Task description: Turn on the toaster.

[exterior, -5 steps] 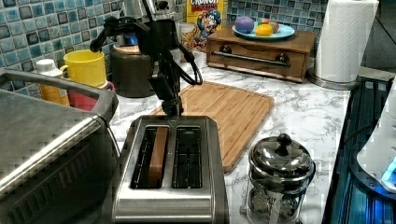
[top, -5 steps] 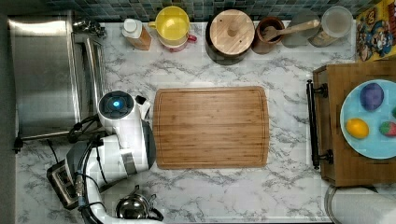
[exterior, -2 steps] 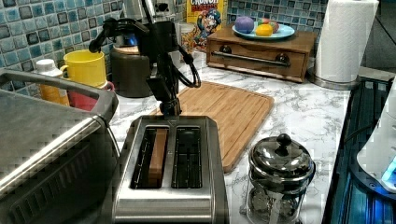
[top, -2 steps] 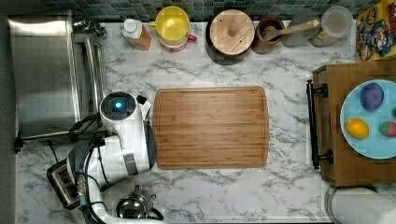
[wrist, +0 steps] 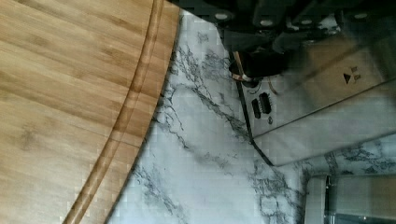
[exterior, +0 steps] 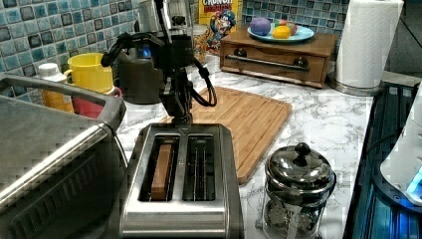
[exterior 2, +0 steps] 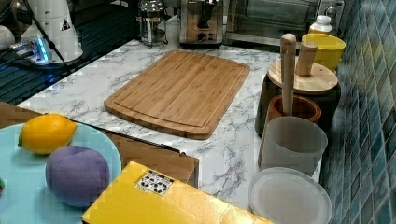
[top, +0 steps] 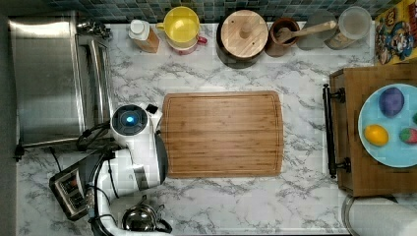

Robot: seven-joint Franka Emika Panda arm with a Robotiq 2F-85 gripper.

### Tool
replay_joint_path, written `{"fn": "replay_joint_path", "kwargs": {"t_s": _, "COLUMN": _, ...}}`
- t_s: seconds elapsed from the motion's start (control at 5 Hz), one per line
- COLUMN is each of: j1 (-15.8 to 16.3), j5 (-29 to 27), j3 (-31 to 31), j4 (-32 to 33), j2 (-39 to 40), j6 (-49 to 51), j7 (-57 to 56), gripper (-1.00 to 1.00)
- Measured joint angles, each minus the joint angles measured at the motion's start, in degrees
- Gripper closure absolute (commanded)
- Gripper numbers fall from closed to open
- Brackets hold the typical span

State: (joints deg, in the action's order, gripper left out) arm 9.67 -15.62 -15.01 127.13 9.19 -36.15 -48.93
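Surface (top: 246,206): white marble, and you have everything standing on it.
Toaster oven (top: 46,78): the big steel box at the top view's left; it is not your target, so leave it alone.
Cutting board (top: 222,133): bare bamboo in the middle of the surface, just beside the arm.
Toaster (exterior: 181,184): you find it at the lower left corner in the top view, between the toaster oven and the glass press pot (exterior: 297,191); one slot holds a brown slice, and its control end faces the cutting board.
Pincer (exterior: 181,115): it hangs just above the toaster's control end in the left view; in the right view it stands in front of that end, over the black lever slot. It is closed.
Lever and knob (exterior 2: 202,36): dark controls on the toaster's end face, partly hidden by the pincer.
Step in hand: you have pushed the lever down, and the slice has sunk into its slot.
Next move: you need a straight downward press on the lever until it latches; stay centred so you do not slip off onto the surface.
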Motion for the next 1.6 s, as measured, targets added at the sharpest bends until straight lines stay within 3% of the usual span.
{"fn": "replay_joint_path", "kwargs": {"t_s": 0.6, "j1": 0.08, "j5": -0.04, "j3": -0.76, "j4": 4.48, "j2": -3.40, "j6": -4.22, "j7": -0.39, "gripper": 1.00}}
{"fn": "replay_joint_path", "kwargs": {"t_s": 1.6, "j1": -0.67, "j5": -0.07, "j3": -1.51, "j4": 4.70, "j2": -3.47, "j6": -4.62, "j7": -1.93, "gripper": 1.00}}
